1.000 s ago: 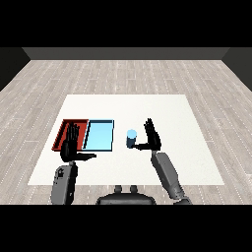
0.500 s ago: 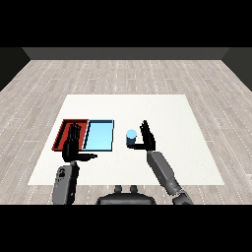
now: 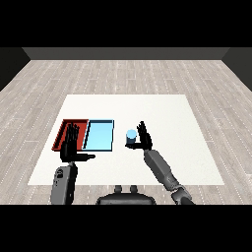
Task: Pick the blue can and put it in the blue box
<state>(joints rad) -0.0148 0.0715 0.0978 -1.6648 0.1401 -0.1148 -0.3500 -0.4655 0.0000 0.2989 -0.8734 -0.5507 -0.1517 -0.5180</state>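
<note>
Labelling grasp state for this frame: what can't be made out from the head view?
- Contact between right hand and blue can: the hand stands right beside the can, any gap too small to tell.
- Can's right side: hidden by that hand.
- Red tray: its near part is covered by the left hand.
- Blue tray: wall height unreadable from above.

We see a matt white tabletop [image 3: 167,113], a pale wood-plank floor [image 3: 123,74], and a smooth blue can [image 3: 131,137].
</note>
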